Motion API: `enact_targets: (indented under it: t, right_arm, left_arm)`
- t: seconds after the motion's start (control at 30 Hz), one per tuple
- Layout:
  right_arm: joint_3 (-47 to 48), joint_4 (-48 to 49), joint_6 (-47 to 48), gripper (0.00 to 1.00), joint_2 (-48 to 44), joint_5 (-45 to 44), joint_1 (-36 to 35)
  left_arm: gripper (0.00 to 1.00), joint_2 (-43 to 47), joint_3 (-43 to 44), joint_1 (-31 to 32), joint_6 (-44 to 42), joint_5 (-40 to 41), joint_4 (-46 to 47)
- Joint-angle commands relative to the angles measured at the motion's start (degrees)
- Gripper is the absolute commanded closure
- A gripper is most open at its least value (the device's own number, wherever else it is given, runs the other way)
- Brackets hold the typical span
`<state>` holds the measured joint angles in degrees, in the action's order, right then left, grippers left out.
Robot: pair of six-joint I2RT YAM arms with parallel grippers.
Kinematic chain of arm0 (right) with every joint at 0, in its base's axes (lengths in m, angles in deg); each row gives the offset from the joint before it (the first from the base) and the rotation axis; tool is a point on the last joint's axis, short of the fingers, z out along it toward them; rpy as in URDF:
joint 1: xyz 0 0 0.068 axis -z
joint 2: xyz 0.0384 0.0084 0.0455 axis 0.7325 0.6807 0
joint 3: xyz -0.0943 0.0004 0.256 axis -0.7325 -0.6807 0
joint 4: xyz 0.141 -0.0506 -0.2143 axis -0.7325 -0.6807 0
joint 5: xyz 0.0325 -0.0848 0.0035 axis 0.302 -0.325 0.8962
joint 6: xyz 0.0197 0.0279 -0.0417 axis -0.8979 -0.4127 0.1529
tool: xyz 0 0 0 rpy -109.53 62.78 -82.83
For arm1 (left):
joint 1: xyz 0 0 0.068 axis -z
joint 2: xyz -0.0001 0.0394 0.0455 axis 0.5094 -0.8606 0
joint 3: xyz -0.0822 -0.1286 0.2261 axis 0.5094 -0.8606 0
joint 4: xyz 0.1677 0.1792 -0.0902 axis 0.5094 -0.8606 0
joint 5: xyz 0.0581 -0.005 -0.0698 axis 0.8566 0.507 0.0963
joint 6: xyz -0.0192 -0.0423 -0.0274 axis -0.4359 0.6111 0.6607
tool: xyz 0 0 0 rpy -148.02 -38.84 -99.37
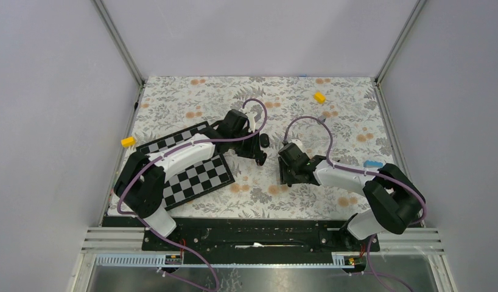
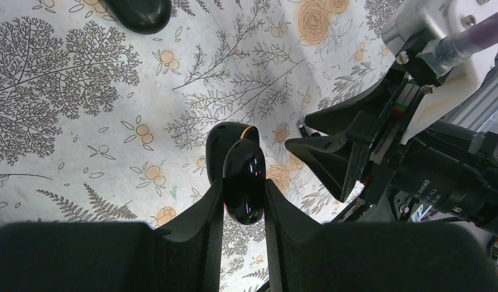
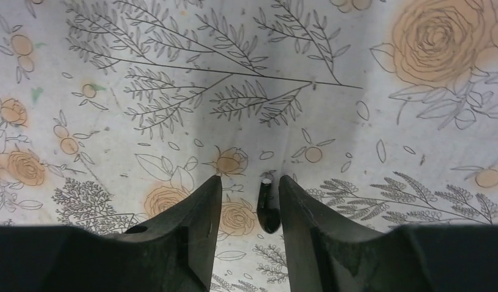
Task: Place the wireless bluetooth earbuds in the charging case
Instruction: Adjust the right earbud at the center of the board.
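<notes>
The charging case [image 2: 243, 179] is glossy black, with its lid hinged open and an orange rim [image 2: 249, 130] showing. My left gripper [image 2: 243, 190] is shut on it and holds it above the flowered cloth, near the table's middle [image 1: 260, 157]. One small black earbud [image 3: 268, 208] with a short silver-tipped stem lies on the cloth between the fingers of my right gripper [image 3: 249, 182]. It lies close to the right finger, with a clear gap to the left one. The right gripper [image 1: 287, 176] is open and pointing down at the cloth, just right of the case [image 2: 296, 137].
A black rounded object [image 2: 140, 12] lies on the cloth beyond the case [image 1: 265, 140]; I cannot tell what it is. A checkered board [image 1: 195, 173] lies under the left arm. Yellow blocks sit at the far right [image 1: 319, 97] and the left edge [image 1: 128, 142].
</notes>
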<state>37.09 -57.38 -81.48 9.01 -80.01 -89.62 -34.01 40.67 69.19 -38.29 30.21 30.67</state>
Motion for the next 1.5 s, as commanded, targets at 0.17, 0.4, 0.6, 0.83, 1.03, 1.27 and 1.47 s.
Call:
enact_targets:
  t: [0.17, 0.4, 0.6, 0.83, 1.03, 1.27, 1.47]
  right_arm:
    - [-1.0, 3.7, 0.6, 0.52, -0.2, 6.6, 0.2]
    - [-0.6, 3.7, 1.6, 0.53, -0.7, 13.6, 0.2]
    - [0.0, -1.2, 3.7, 0.53, -0.8, 17.5, 0.0]
    - [-3.5, -7.9, 3.0, 0.52, -6.3, 12.4, -0.1]
    - [-4.6, -9.1, -0.5, 0.5, -16.3, 5.9, 0.0]
    - [-2.3, -8.3, -2.8, 0.45, -14.1, -2.5, 0.0]
    - [-0.9, -5.9, -2.5, 0.53, -7.2, 0.0, 0.0]
  left_arm:
    - [1.0, 0.8, 2.2, -0.2, -0.1, -0.7, 1.1]
    - [1.0, 0.9, 2.3, -0.2, -0.2, -0.5, 1.1]
    - [1.0, 0.6, 2.3, -0.2, -0.4, -0.1, 0.9]
    - [1.0, 0.2, 2.4, -0.2, -0.3, -0.1, 0.8]
    - [1.0, 0.2, 2.6, -0.2, -0.1, -0.4, 0.9]
    - [1.0, 0.3, 2.5, -0.2, 0.1, -0.7, 1.0]
    - [1.0, 1.1, 1.8, -0.2, -0.4, 0.3, 0.9]
